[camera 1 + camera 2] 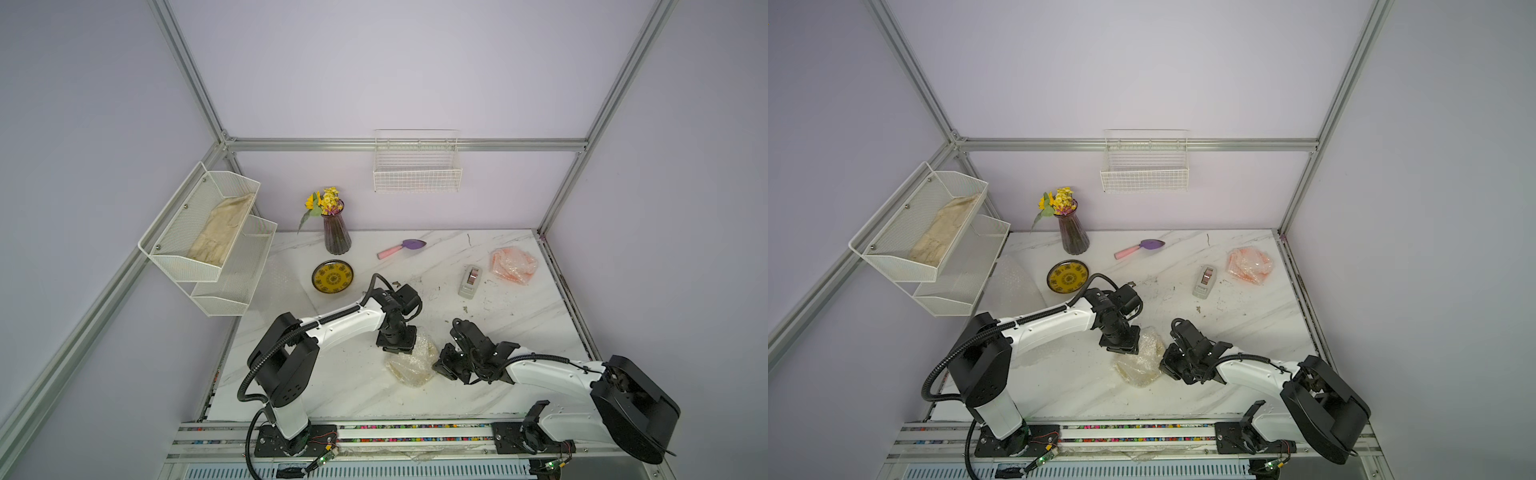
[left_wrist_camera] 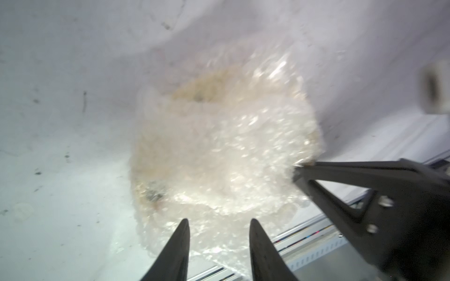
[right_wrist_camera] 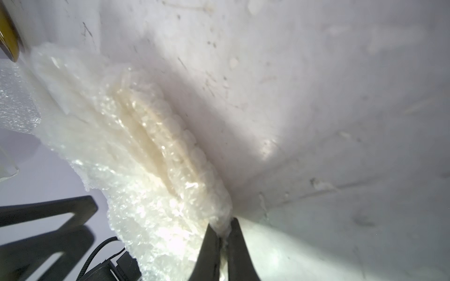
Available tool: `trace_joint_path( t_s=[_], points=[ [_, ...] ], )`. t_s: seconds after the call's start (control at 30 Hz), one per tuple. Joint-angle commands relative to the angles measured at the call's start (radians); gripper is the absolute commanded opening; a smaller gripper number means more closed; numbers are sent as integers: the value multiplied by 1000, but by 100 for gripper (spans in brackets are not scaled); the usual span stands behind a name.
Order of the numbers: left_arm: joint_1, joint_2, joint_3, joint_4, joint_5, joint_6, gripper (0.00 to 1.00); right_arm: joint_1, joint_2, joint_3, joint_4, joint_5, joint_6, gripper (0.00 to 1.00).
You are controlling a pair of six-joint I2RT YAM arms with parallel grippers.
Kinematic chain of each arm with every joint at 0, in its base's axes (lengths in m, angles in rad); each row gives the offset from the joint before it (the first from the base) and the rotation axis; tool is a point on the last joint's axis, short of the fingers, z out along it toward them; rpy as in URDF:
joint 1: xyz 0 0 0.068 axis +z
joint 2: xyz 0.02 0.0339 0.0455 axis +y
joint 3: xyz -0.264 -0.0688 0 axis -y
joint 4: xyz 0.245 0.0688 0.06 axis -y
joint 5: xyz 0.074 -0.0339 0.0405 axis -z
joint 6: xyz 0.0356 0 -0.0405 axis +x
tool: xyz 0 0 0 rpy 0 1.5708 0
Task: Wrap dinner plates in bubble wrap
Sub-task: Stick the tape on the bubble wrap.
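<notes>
Were it me, I'd pull that pinched flap taut across the top and pin it with the free fingers before letting go. The crinkly translucent bubble wrap bundle (image 1: 411, 361), with a cream round plate (image 2: 197, 90) dim inside, lies front-middle on the white marbled counter (image 1: 332, 386). The right fingers (image 3: 211, 233) are clamped on its edge, and the left fingers (image 2: 181, 233) hang parted just over it, gripping nothing.

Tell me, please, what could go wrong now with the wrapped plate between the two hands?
1. The right hand pinches only a thin edge of the bubble wrap; a pull may tear it, or the grip may slip off.
2. The left hand is open over the wrap, so loose folds might spring apart.
3. I see no tape on the wrap; the tape dispenser stands apart, further back.
</notes>
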Motion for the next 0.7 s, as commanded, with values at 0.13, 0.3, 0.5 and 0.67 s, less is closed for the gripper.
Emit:
trace_joint_path(
  t_s=[0.13,0.3,0.5,0.67],
  points=[
    [1,146,-91,40,43,73,39,-10,138,147,-222,29,-161,4],
    [6,203,-99,36,46,56,38,-10,57,219,-402,111,-206,30],
    [12,210,-130,52,75,42,38,-9,-53,193,-448,76,-170,38],
    [22,219,-167,89,109,31,38,-8,-160,153,-459,72,-135,40]
  ],
)
